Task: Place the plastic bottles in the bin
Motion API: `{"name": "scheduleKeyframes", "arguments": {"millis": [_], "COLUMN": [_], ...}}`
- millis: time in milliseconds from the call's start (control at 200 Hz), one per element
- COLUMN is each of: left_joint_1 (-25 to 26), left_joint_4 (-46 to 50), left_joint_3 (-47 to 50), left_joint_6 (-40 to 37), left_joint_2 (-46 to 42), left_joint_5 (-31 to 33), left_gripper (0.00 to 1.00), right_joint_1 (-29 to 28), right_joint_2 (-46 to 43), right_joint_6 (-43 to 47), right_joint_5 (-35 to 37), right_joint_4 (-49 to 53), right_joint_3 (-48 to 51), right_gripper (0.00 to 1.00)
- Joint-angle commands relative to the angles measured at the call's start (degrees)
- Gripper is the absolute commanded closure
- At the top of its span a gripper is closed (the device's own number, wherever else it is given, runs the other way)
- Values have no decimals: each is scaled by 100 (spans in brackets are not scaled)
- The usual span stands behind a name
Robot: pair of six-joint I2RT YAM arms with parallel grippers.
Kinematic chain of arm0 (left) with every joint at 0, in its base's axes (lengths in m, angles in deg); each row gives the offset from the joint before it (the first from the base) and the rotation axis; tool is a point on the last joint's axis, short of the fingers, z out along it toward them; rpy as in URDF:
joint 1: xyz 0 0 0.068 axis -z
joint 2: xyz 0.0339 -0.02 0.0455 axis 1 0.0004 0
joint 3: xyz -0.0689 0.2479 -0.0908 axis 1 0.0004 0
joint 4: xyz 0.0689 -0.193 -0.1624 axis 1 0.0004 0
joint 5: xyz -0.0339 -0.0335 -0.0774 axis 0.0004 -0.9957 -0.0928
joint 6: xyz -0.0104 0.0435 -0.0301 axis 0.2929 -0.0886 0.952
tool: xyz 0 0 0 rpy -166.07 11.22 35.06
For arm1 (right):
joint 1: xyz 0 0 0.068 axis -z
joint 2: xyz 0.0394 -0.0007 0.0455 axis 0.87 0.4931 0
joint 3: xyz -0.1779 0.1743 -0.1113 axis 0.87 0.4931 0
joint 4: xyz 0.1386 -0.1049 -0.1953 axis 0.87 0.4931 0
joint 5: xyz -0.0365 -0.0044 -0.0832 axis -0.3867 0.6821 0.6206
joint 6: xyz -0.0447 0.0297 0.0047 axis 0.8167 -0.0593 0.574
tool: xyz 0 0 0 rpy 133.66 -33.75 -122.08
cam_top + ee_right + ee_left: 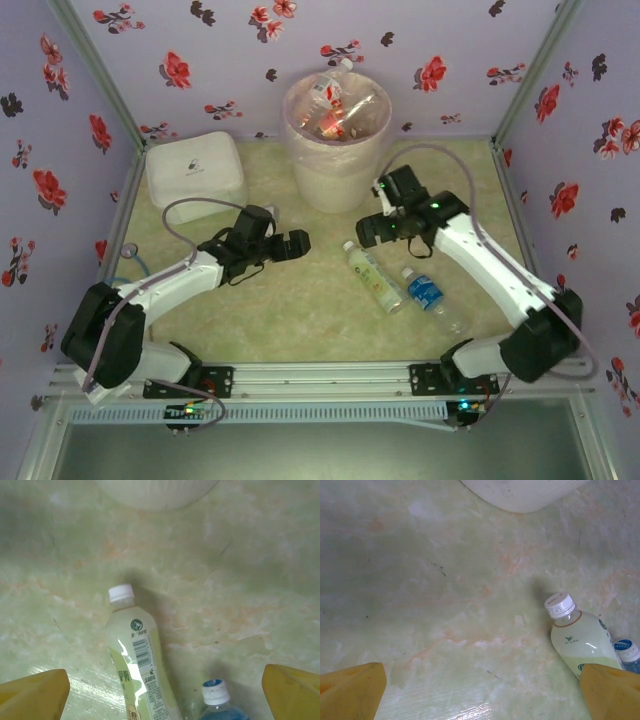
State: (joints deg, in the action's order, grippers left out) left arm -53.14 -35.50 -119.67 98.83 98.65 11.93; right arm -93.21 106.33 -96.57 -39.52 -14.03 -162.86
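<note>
The right claw hangs with its yellow fingers spread wide, gripping nothing. It is well above the white cap of a clear plastic bottle of pale green drink, which lies on the green marbled tabletop. Just right of that bottle lies a clear plastic bottle with a blue label. The left claw is likewise spread apart and empty, to the left of both bottles. Beyond the claws, at the far middle, stands the tall round pale-pink bin, with several plastic bottles piled inside. A white rounded-square lidded box sits at the far left.
</note>
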Motion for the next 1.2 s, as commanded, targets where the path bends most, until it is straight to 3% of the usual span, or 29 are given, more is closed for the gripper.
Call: {"name": "scheduleKeyframes", "arguments": {"millis": [0, 315, 615, 925, 1195], "left_joint_1": [-1, -37, -62, -80, -89], "left_joint_4": [-125, -19, -95, -95, -132], "left_joint_3": [-75, 219, 349, 166, 179], "left_joint_6": [25, 25, -80, -103, -98], "left_joint_2": [-96, -434, -531, -390, -399], "left_joint_5": [50, 194, 203, 176, 199], "left_gripper": [0, 0, 0, 0, 0], "right_joint_1": [-184, -377, -394, -370, -66], "right_joint_2": [677, 2356, 2767, 1841, 203], "right_joint_6": [44, 42, -213, -360, -377], "right_joint_5": [-228, -466, -522, -511, -816], "right_joint_4": [158, -105, -392, -327, -243], "right_joint_3": [-163, -488, -385, -195, -433], "right_gripper": [1, 5, 23, 50, 60]}}
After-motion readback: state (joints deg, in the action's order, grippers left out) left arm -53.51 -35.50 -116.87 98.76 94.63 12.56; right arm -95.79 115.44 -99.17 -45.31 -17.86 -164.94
